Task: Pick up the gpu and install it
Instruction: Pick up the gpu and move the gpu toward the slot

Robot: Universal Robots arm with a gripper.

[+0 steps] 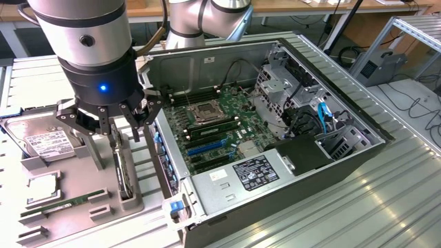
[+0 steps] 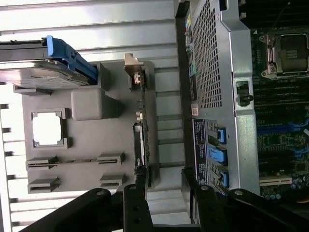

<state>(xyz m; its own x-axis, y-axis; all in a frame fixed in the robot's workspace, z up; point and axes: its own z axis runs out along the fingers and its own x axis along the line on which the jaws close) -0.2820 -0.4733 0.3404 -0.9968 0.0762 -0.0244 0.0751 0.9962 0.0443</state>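
Jaws spread wide and empty, the gripper (image 1: pixel 123 135) hovers above the gpu (image 1: pixel 125 173), which stands on edge in a gray tray (image 1: pixel 82 178) beside the open computer case (image 1: pixel 289 206). This looks like the pickup stage; a clean grasp calls for straddling the card's thin top edge squarely.

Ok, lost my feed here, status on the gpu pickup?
Gripper over gpu, jaws open, nothing held. It stands on edge in grey holder, beside open case. Nothing blocking the jaws.
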